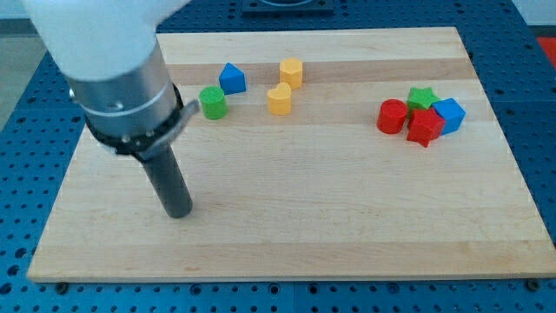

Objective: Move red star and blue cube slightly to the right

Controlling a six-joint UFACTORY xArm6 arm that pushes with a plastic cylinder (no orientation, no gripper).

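The red star (425, 126) lies at the view's right on the wooden board (287, 217), touching the blue cube (449, 114) on its right. A green star (421, 97) sits just above them and a red cylinder (392, 116) just to their left. My tip (179, 211) rests on the board at the view's lower left, far to the left of this cluster and touching no block.
At the view's upper left stand a green cylinder (212, 103), a blue triangular block (232, 78), a yellow hexagonal block (291, 72) and a yellow heart-like block (279, 99). The arm's large grey body (113, 69) covers the upper left corner.
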